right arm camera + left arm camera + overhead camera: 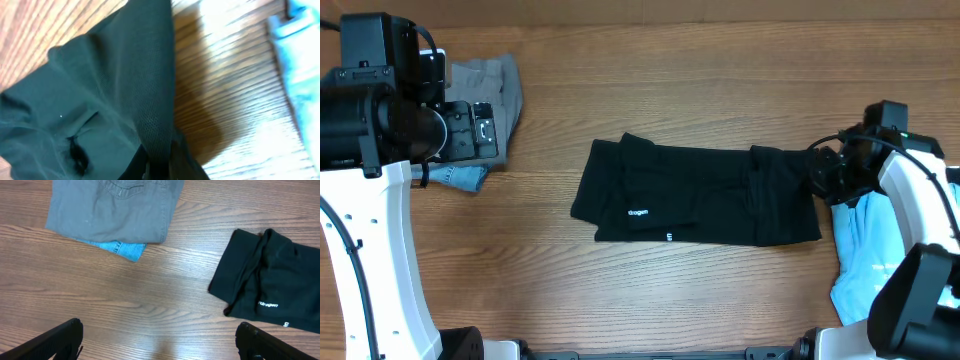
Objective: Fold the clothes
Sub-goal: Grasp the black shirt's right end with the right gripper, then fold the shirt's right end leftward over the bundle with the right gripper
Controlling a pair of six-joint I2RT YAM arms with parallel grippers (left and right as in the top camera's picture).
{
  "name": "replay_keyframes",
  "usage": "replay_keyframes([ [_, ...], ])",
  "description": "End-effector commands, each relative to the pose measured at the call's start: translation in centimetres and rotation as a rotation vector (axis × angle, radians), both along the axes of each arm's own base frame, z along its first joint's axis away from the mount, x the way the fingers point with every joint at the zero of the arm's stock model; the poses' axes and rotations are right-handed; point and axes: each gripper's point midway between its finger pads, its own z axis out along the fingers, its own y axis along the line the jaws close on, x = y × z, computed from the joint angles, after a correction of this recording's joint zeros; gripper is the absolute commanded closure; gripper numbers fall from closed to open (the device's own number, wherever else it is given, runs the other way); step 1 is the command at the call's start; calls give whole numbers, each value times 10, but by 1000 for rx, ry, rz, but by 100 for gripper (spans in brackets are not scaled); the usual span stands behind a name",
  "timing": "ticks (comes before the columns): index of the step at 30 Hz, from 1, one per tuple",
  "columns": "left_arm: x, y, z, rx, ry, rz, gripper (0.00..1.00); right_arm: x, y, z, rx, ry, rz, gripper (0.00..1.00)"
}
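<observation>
- R gripper (161,159) reaches in low from the table's right end, jaws clamped on right edge of black shirt (695,195).
- Shirt lies mid-table (700,300), bunched into a wide strip.
- L gripper (160,342) hovers over wood, fingers wide apart, holding nothing, nr grey piece (110,210) atop denim (125,247).

Close at the right gripper (161,167), the black shirt (100,100) is a matt, fine mesh knit. Beside its tips the table (225,100) is grained wood with a soft sheen, and the light-blue tee (300,65) is smooth cloth. Ahead of the left gripper (160,341), whose fingers (60,340) are matt black, lie a grey piece (110,210) of matt woven cloth and a blue denim piece (125,248).
</observation>
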Motion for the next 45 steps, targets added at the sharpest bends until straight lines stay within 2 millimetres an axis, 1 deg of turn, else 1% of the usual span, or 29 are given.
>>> replay_keyframes([
  [1, 2, 3, -1, 9, 0, 20, 0, 6, 19, 8, -70, -4, 2, 96],
  [4, 2, 3, -1, 9, 0, 20, 0, 13, 56, 8, -113, -30, 45, 96],
  [10, 2, 3, -1, 9, 0, 20, 0, 18, 111, 8, -151, -77, 82, 96],
  [15, 2, 3, -1, 9, 0, 20, 0, 14, 147, -2, -168, -81, 97, 96],
  [16, 2, 3, -1, 9, 0, 20, 0, 14, 157, -6, -166, -84, 117, 96],
  [18, 2, 3, -1, 9, 0, 21, 0, 12, 169, -13, -158, -72, 109, 96],
  [19, 2, 3, -1, 9, 0, 20, 0, 13, 173, -16, -156, -73, 116, 94],
  [20, 2, 3, -1, 9, 0, 20, 0, 14, 178, -16, -150, -83, 125, 83],
  [22, 2, 3, -1, 9, 0, 20, 0, 14, 181, -14, -145, -92, 133, 68],
  [23, 2, 3, -1, 9, 0, 21, 0, 14, 183, -12, -132, -96, 135, 63],
  [24, 2, 3, -1, 9, 0, 20, 0, 13, 183, -7, -121, -97, 136, 62],
  [27, 2, 3, -1, 9, 0, 20, 0, 9, 172, 11, -117, -113, 115, 61],
  [29, 2, 3, -1, 9, 0, 20, 0, 8, 158, 30, -109, -142, 81, 57],
  [30, 2, 3, -1, 9, 0, 20, 0, 8, 152, 34, -110, -147, 67, 57],
  [32, 2, 3, -1, 9, 0, 21, 0, 12, 145, 35, -110, -150, 44, 75],
  [33, 2, 3, -1, 9, 0, 20, 0, 15, 142, 34, -110, -156, 35, 78],
  [34, 2, 3, -1, 9, 0, 21, 0, 19, 141, 33, -108, -168, 27, 79],
  [35, 2, 3, -1, 9, 0, 20, 0, 26, 143, 31, -100, -193, 24, 85],
  [37, 2, 3, -1, 9, 0, 20, 0, 36, 146, 24, -85, -226, 9, 89],
  [39, 2, 3, -1, 9, 0, 20, 0, 42, 153, 8, -58, -233, -32, 92],
  [40, 2, 3, -1, 9, 0, 21, 0, 47, 158, -7, -41, -231, -60, 93],
  [42, 2, 3, -1, 9, 0, 21, 0, 52, 167, -25, -7, -224, -77, 94],
  [43, 2, 3, -1, 9, 0, 20, 0, 53, 172, -39, 14, -198, -86, 96],
  [45, 2, 3, -1, 9, 0, 21, 0, 55, 174, -57, 21, -164, -112, 96],
])
